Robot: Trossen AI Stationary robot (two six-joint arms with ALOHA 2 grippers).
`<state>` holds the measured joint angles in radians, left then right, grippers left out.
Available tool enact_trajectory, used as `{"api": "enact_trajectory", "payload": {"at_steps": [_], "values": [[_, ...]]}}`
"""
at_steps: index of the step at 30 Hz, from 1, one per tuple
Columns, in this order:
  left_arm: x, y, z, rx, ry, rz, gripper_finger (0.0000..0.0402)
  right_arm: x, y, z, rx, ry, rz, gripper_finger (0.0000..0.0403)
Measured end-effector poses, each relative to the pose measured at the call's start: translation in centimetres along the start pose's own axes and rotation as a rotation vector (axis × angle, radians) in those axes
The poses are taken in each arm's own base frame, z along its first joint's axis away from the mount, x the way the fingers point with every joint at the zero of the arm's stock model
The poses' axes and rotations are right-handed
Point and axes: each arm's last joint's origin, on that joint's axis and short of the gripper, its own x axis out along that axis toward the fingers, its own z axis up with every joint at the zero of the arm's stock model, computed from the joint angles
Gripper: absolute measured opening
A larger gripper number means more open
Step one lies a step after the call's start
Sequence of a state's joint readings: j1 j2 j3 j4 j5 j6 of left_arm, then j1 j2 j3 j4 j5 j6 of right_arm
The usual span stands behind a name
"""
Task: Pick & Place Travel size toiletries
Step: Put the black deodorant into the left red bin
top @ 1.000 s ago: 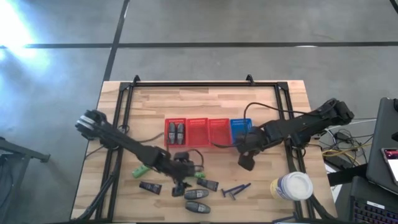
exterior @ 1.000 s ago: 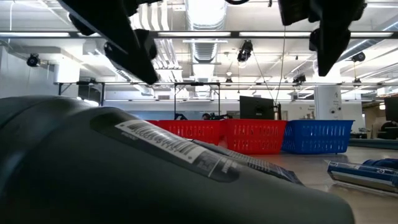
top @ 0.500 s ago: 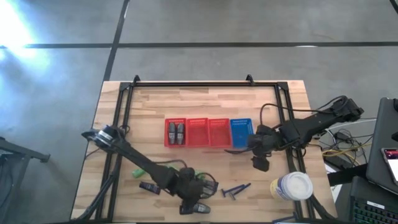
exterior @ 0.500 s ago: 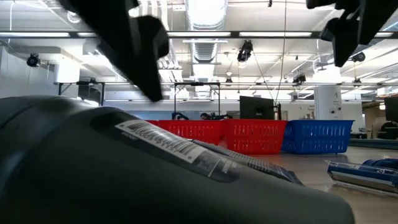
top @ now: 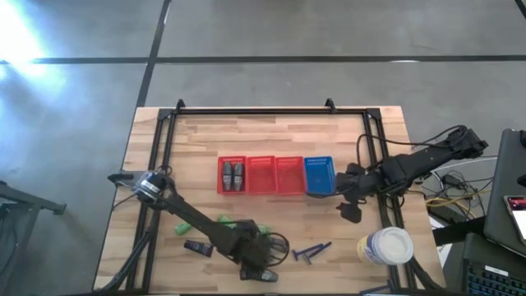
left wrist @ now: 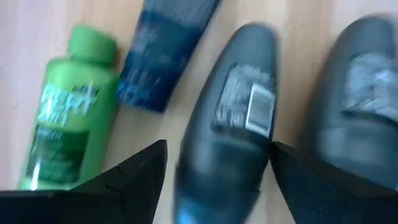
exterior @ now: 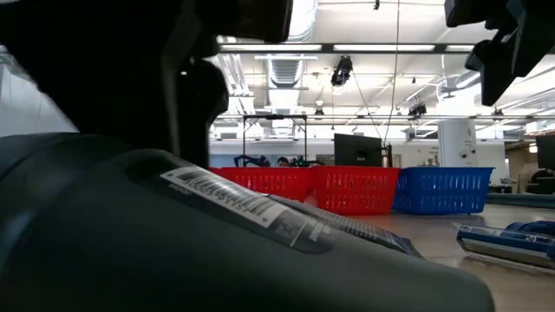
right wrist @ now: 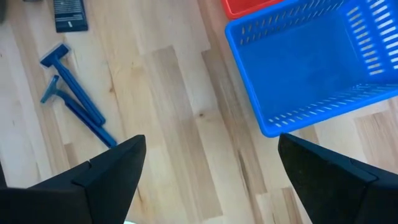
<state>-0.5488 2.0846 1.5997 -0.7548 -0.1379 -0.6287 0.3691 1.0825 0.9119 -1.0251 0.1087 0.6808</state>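
Note:
My left gripper (left wrist: 219, 149) is open, low over the table's near edge (top: 256, 265). Its fingers stand on either side of a grey rounded container (left wrist: 230, 130) that lies flat on the wood. A second grey container (left wrist: 354, 93) lies beside it. A green bottle (left wrist: 68, 137) and a dark tube (left wrist: 161, 56) lie just beyond them. Two more grey containers (top: 233, 175) lie in the leftmost red basket. Two blue razors (top: 312, 251) lie near the table's near edge. My right gripper (right wrist: 211, 155) is open and holds nothing. It hangs right of the blue basket (top: 319, 175).
Three red baskets (top: 260, 175) and the blue one stand in a row at mid-table. More green bottles (top: 185, 224) and a dark tube (top: 197, 247) lie at near left. A white-lidded yellow jar (top: 385, 245) stands at the near right corner. A black frame (top: 255, 111) borders the table.
My left gripper has moved toward the near edge and come down over the grey containers, staying open. My right gripper has drifted toward the table's right edge, away from the blue basket's front. None of the items on the table has moved.

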Motion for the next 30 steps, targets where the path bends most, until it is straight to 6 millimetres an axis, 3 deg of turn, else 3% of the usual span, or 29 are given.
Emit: {"api": "enact_trajectory", "payload": {"at_steps": [7, 22, 30], "values": [[0.5, 0.9, -0.3, 0.1, 0.041, 0.034, 0.0287, 0.9, 0.6, 0.6, -0.029, 0.0, -0.001, 0.0364], [1.4, 0.8, -0.2, 0.336, 0.009, -0.058, 0.0285, 1.3, 0.9, 1.0, -0.001, 0.013, -0.01, 0.0361], [1.6, 1.0, -0.4, 0.316, 0.029, -0.066, 0.0214, 1.3, 0.9, 1.0, 0.003, 0.013, -0.011, 0.0352]]}}
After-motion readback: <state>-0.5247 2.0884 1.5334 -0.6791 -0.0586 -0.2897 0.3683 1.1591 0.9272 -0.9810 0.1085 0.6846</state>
